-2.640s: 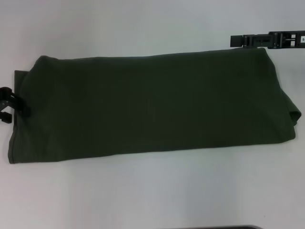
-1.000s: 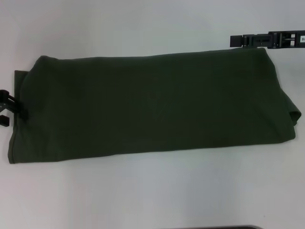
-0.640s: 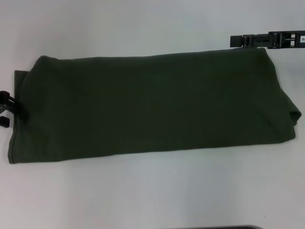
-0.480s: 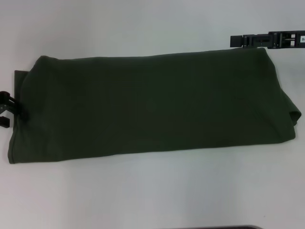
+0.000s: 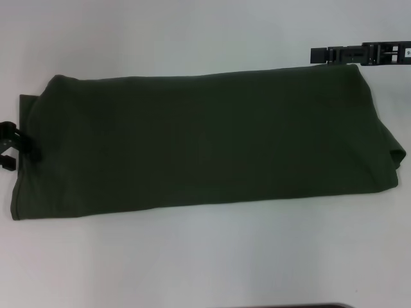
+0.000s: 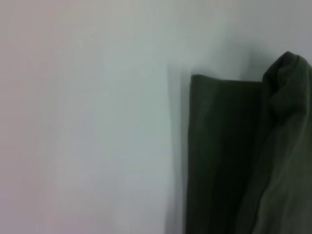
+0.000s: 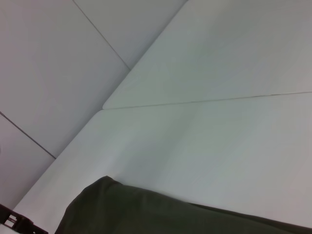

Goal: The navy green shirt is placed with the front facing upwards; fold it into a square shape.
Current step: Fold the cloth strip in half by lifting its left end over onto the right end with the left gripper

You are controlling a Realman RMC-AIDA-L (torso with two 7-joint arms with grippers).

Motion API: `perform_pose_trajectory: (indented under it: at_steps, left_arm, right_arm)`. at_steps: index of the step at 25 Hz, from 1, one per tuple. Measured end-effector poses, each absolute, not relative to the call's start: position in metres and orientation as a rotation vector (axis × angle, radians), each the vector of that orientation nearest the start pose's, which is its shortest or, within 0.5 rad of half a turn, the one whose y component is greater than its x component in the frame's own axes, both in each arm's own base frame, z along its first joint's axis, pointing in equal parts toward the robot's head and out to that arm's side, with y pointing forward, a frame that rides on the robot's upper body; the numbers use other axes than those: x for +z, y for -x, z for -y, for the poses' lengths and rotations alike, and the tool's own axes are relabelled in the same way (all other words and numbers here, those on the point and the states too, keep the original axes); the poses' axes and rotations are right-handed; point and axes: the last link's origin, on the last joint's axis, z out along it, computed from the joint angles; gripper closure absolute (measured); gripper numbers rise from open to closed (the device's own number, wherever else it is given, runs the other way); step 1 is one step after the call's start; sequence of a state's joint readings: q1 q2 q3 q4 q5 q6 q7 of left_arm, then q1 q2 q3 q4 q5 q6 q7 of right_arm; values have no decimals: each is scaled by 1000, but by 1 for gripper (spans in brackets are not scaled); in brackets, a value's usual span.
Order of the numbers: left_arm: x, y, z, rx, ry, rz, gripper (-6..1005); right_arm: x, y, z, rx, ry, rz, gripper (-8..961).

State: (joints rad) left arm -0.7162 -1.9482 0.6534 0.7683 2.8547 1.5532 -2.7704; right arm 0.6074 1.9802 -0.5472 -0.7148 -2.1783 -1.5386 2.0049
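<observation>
Left gripper (image 5: 9, 149) open, I read, at the navy green shirt (image 5: 205, 138)'s left end. Shirt lies as a long band across the desk (image 5: 205, 256). Right gripper (image 5: 321, 55) by its far right corner; cannot tell its state. Next: grasp an end, fold across.

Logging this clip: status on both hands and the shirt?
Left hand at shirt's left edge, open. Right hand off far right corner, grip unclear. Navy green shirt lies as a long band, not square. Nothing in the way.
</observation>
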Motion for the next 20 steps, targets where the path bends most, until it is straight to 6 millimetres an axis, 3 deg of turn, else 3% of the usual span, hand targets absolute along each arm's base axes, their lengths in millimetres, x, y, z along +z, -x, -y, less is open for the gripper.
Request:
perform_pose_trajectory:
  at_steps: [20]
  left_arm:
    - [61,317,-357,-369,-2378,-2544,466]
  right_arm:
    - [58,-276,-365,612,2457,-1339,150]
